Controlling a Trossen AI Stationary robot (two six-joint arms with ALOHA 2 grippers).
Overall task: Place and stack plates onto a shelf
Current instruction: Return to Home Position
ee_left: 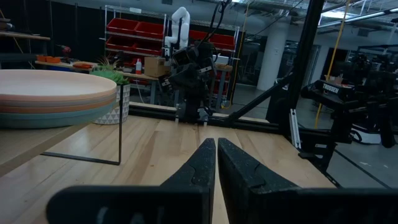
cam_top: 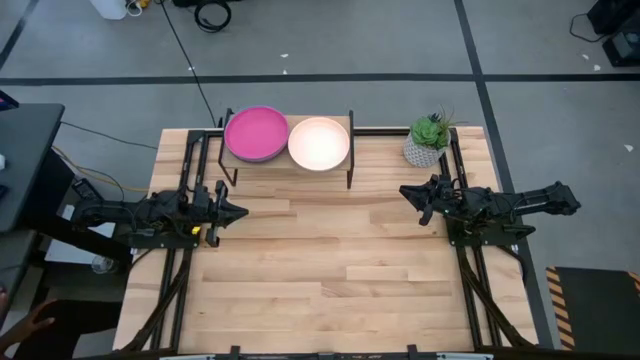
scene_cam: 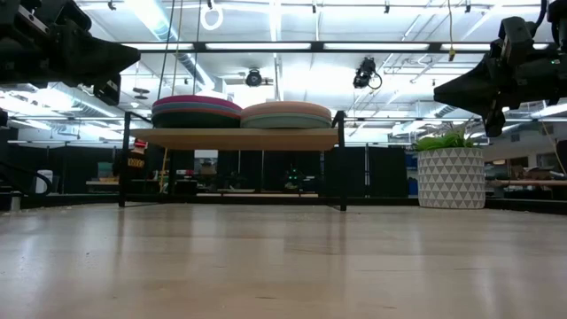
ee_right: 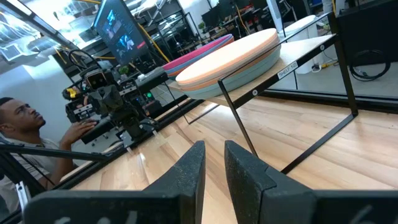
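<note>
Two stacks of plates rest on the shelf [cam_top: 290, 160] at the table's far edge. The left stack [cam_top: 256, 134] has a magenta plate on top, the right stack [cam_top: 319, 143] a cream one. In the low view the stacks [scene_cam: 197, 111] [scene_cam: 285, 114] show several coloured rims on the wooden board [scene_cam: 237, 138]. My left gripper [cam_top: 240, 211] hovers at the table's left side, shut and empty. My right gripper [cam_top: 405, 192] hovers at the right side, its fingers nearly together, holding nothing. The wrist views show the cream-topped stack [ee_left: 56, 98] [ee_right: 230, 59].
A potted plant [cam_top: 428, 140] in a white patterned pot stands at the far right corner, close to my right gripper. The shelf's black legs [scene_cam: 341, 168] stand on the tabletop. A person [ee_right: 25, 134] sits beyond the table's left side. Bare wood [cam_top: 330, 270] spreads across the table's middle and near part.
</note>
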